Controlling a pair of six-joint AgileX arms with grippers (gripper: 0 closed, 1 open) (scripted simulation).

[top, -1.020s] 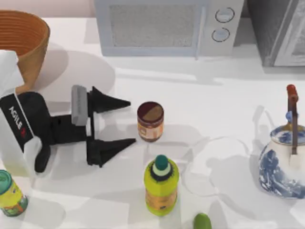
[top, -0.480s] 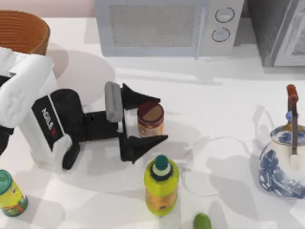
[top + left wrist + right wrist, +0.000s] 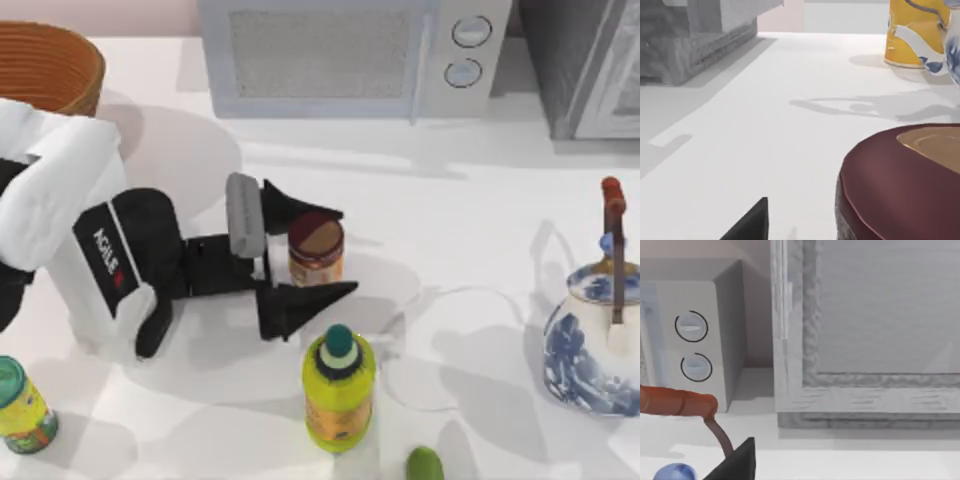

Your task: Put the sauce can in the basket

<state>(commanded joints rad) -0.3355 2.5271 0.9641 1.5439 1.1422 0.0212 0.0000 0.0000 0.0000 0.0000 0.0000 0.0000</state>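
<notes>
The sauce can (image 3: 316, 250), short with a maroon top and an orange label, stands upright on the white table left of centre. My left gripper (image 3: 346, 251) is open and reaches in from the left, with one black finger on the far side of the can and the other on the near side. The fingers do not press on the can. The left wrist view has the can's maroon lid (image 3: 900, 185) close up beside one fingertip (image 3: 750, 225). The wicker basket (image 3: 45, 65) sits at the far left corner, behind my left arm. One dark fingertip (image 3: 735, 460) of my right gripper appears in the right wrist view.
A microwave (image 3: 340, 55) stands at the back, with a grey appliance (image 3: 590, 60) to its right. A yellow-green bottle (image 3: 338, 390) is just in front of the can. A blue-and-white teapot (image 3: 595, 340) is at the right, a colourful bottle (image 3: 20, 405) at the front left, and a green object (image 3: 424, 465) at the front edge.
My left gripper has moved to the right from beside the can until its open fingers flank it. The can has not moved.
</notes>
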